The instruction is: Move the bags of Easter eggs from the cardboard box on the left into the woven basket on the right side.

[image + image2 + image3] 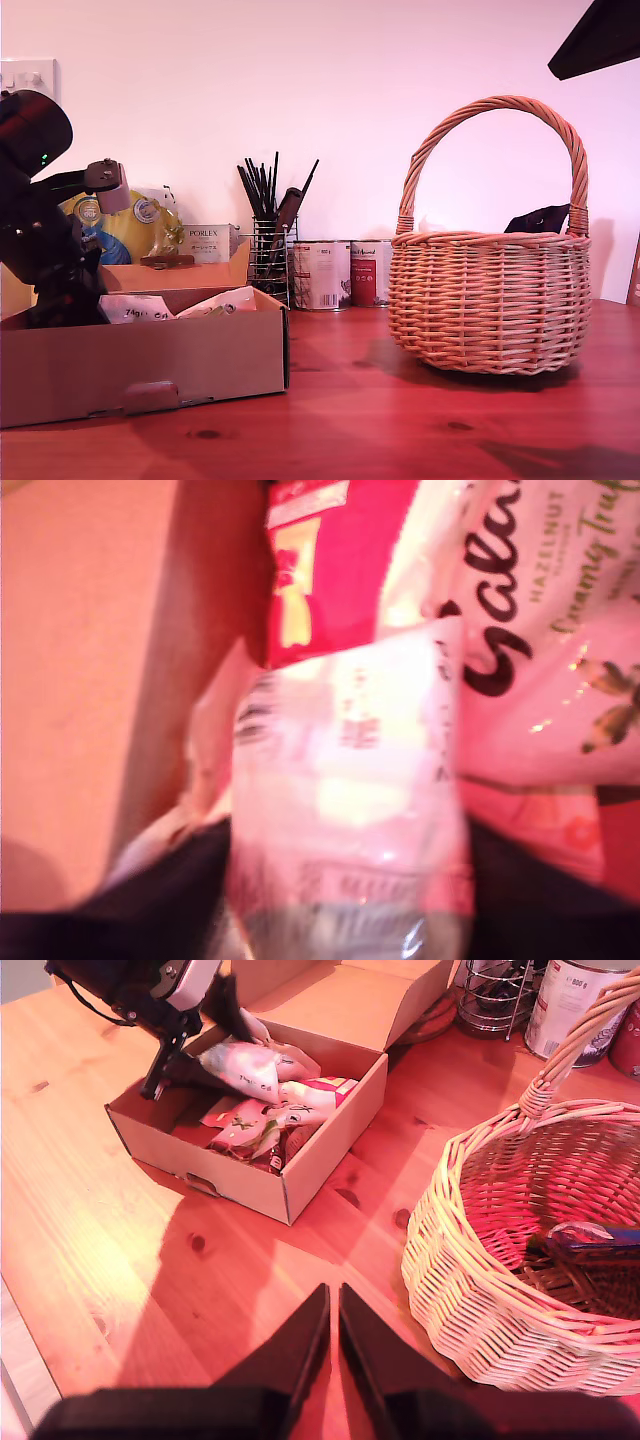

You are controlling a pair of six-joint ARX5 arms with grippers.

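One cardboard box (pixel 320 1150) — one woven basket (pixel 490 300), one dark bag (pixel 600 1238) inside

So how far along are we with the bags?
Done: one dark bag already lies in the basket. In hand: my first gripper is down in the box, closed on a white bag. Left: several more bags still sit in the box. My second gripper hangs shut and empty above the table, between box and basket.
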